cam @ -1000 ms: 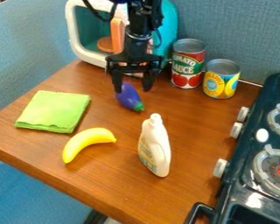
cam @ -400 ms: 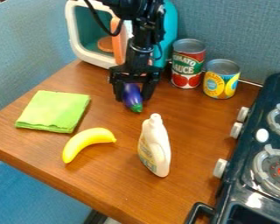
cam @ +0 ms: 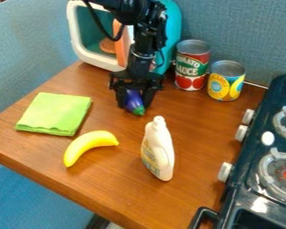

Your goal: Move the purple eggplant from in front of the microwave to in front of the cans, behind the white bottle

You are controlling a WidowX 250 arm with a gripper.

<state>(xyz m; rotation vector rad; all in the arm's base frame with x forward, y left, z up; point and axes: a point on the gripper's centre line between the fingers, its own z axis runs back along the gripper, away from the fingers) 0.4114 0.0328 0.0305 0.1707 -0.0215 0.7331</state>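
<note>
The gripper (cam: 135, 105) has come lower around the purple eggplant (cam: 133, 99), just above the frame's centre on the wooden table (cam: 118, 179); this seems to place it for a grasp; whether it is clenched or released, I cannot tell.

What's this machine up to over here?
A black robot arm has its gripper down around a purple eggplant with a green tip, on the wooden table. I can't tell whether it has a firm grip. A folded green cloth, a yellow banana and a white bottle are nearby, with two cans behind and a stove at one side.
</note>
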